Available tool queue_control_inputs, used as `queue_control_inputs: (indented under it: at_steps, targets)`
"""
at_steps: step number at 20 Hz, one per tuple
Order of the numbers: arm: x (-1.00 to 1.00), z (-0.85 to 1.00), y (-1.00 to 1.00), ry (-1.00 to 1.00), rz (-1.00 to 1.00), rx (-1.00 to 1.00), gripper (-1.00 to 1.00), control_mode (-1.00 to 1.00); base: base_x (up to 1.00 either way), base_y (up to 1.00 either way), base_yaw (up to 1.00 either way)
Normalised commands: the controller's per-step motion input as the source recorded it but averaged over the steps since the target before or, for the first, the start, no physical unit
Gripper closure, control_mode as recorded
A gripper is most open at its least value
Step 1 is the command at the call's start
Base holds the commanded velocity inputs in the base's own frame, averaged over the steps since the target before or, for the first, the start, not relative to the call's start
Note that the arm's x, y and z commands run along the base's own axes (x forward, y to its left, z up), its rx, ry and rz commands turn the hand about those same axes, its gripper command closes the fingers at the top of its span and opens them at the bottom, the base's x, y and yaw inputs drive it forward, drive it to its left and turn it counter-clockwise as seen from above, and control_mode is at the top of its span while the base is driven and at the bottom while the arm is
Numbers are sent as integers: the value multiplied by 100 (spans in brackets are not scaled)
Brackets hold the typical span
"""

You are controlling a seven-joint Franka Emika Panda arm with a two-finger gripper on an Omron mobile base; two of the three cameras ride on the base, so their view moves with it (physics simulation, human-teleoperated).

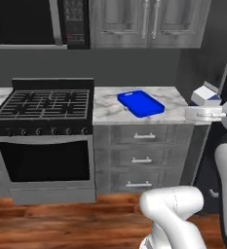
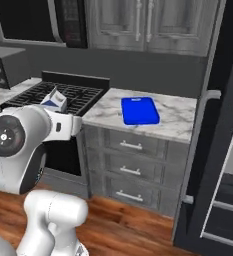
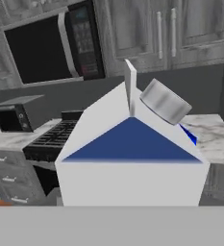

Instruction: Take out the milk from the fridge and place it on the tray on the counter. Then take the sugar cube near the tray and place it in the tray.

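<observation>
The gripper (image 1: 198, 103) carries the milk carton (image 1: 206, 95) between its jaws, clear of any support, the carton's blue gable and grey cap filling the hand view close up (the finger tips themselves are hidden behind it); in the left base view it hangs just off the right end of the marble surface (image 1: 105, 108). The blue tray (image 1: 141, 103) lies flat on that surface, well apart from the carton; the black stove (image 1: 43, 106) sits to the tray's left.

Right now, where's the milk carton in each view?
Left base view: milk carton at the right edge, at the arm's end, right of the blue tray.
Right base view: carton at left, above the arm, before the stove.
Hand view: carton fills the centre.
Shared landmark: the blue tray.
</observation>
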Motion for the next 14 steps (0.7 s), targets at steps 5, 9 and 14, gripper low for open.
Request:
queue_control_inputs:
  at_steps: [5,9,14]
  targets:
    - [0,0,0,0,0,0,100,100,89,96,-42]
    - [0,0,0,0,0,0,100,100,40,54,-42]
    - [0,0,0,0,0,0,100,100,21,-30,-18]
